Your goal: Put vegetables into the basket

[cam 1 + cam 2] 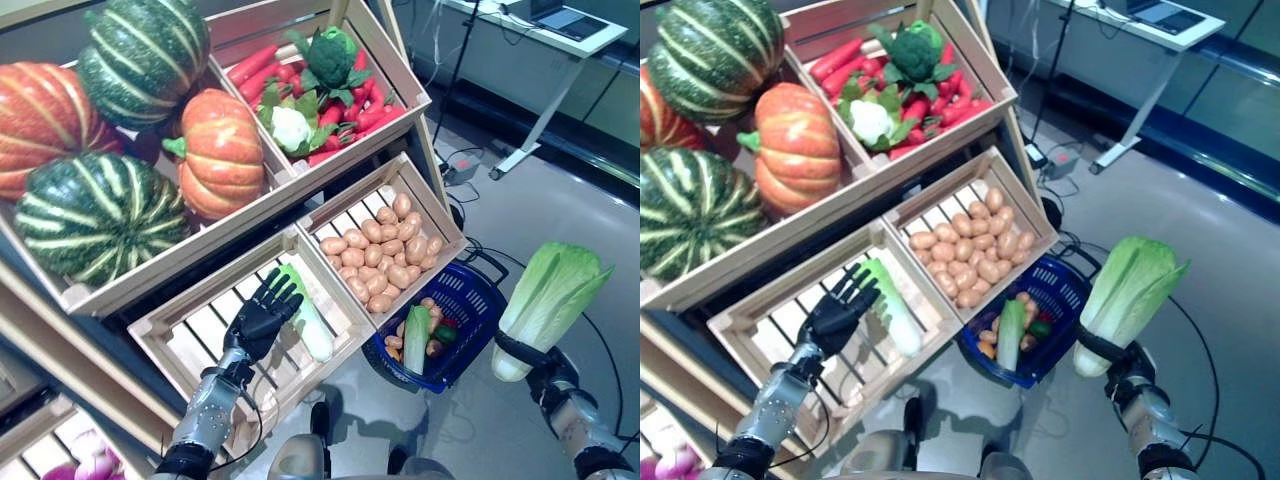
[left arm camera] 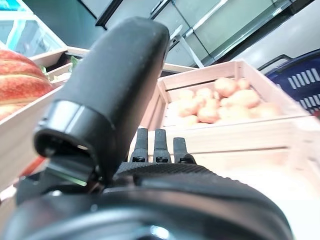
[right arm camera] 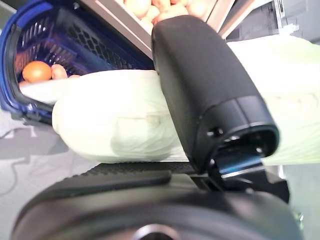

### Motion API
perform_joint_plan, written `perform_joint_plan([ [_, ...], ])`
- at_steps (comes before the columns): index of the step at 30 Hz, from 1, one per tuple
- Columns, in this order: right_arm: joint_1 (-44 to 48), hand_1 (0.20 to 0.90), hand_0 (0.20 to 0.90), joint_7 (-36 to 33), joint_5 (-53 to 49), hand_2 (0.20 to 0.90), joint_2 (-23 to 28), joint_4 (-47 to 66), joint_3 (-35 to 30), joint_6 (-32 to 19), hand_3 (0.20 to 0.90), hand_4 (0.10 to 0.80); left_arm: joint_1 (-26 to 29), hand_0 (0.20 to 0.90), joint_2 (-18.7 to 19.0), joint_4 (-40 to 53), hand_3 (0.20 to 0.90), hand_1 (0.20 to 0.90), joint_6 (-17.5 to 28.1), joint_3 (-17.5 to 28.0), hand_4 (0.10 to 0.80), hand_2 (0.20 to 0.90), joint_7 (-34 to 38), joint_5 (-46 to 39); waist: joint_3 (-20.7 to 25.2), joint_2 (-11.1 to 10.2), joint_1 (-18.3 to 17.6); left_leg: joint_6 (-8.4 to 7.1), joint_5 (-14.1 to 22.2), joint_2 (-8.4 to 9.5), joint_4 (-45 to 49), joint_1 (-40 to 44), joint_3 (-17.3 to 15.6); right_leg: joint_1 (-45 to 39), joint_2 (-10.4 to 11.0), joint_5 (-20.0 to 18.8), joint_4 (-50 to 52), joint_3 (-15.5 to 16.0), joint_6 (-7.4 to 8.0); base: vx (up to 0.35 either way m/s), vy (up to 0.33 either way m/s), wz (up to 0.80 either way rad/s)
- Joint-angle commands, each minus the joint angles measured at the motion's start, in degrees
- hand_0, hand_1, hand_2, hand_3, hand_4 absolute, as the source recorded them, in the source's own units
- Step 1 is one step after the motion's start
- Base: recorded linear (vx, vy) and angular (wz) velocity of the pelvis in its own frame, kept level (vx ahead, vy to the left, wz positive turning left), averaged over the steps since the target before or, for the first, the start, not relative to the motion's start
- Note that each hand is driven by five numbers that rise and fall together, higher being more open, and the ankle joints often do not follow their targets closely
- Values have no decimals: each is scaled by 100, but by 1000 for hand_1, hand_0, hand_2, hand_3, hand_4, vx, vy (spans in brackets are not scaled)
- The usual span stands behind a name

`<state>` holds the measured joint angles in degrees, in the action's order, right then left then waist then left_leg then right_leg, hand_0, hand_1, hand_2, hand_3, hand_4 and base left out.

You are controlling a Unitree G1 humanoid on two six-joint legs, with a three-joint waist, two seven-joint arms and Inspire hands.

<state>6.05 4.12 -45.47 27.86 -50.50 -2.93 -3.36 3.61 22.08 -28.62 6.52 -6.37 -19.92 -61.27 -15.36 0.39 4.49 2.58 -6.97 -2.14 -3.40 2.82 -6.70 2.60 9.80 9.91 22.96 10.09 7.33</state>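
A pale green cabbage (image 1: pixel 545 300) stands upright in my right hand (image 1: pixel 527 357), which is shut on its white base, to the right of the blue basket (image 1: pixel 478 292) on the floor. The basket holds another cabbage (image 1: pixel 416 338), potatoes and small vegetables. My left hand (image 1: pixel 260 315) is open, fingers spread, over the lower left crate (image 1: pixel 180 335), just left of a cabbage (image 1: pixel 306 312) lying in it. In the right wrist view the thumb (image 3: pixel 210 85) lies across the cabbage (image 3: pixel 115 125).
A crate of potatoes (image 1: pixel 380 250) sits beside the basket. Above are a crate of carrots, broccoli and cauliflower (image 1: pixel 315 85) and a crate of pumpkins (image 1: pixel 110 150). A white desk (image 1: pixel 540 40) stands at the back right.
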Motion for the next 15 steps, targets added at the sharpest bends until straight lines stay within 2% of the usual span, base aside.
perform_joint_plan([
  [1, 1792, 300, 300, -587, -223, 300, 342, -16, 262, -900, 300, 400, 984, 900, 463, 569, 900, 900, 890, -15, 800, 900, 86, -629, -159, -102, 171, -695, 538, -275, 942, -726, 103, 252, 440, -1401, -1181, 407, 140, -365, -275, -33],
  [2, 2064, 300, 300, -664, -254, 300, 329, -82, 380, -945, 300, 400, 1192, 900, 507, 520, 900, 900, 997, -32, 800, 900, 66, -678, -305, -100, 161, -681, 588, -325, 1171, -945, 117, 377, 421, -1349, -1137, 319, 134, -364, -270, -27],
  [3, 2278, 300, 300, -829, -305, 300, 328, -81, 516, -980, 300, 400, 1362, 900, 479, 552, 900, 900, 1138, -72, 800, 900, 107, -725, -422, -156, 143, -645, 713, -355, 1792, -1440, 135, 528, 365, -1189, -1012, 216, 83, -309, -276, 1],
  [5, 2461, 300, 300, -854, -614, 300, 420, -107, 589, -936, 300, 400, 1539, 900, 450, 676, 900, 900, 1316, -128, 800, 900, 183, -710, -534, -225, 186, -719, 772, -469, 2332, -1990, 22, 587, 391, -1099, -954, 430, 12, -225, -232, 47],
  [7, 2665, 300, 300, -810, -912, 300, 428, -452, 539, -912, 300, 400, 1683, 900, 371, 706, 900, 900, 1489, -242, 800, 900, 237, -548, -609, -204, 237, -785, 791, -534, 2510, -2194, 74, 665, 390, -987, -792, 539, -50, -84, -97, 58],
  [13, 3107, 300, 300, -818, -948, 300, 677, -1187, 495, -716, 300, 400, 1770, 900, 411, 949, 900, 900, 1704, -500, 800, 900, 235, -187, -758, 12, 350, -774, 1012, -454, 2853, -2384, 221, 1036, 489, -621, -102, 719, -229, -26, 22, 6],
  [15, 3348, 300, 300, -824, -858, 300, 844, -1453, 624, -561, 300, 400, 1873, 900, 525, 1087, 900, 900, 1782, -562, 800, 900, 316, -273, -836, 126, 356, -767, 1121, -442, 3153, -2580, 280, 1328, 597, -450, 416, 718, -315, -56, 46, 10],
])
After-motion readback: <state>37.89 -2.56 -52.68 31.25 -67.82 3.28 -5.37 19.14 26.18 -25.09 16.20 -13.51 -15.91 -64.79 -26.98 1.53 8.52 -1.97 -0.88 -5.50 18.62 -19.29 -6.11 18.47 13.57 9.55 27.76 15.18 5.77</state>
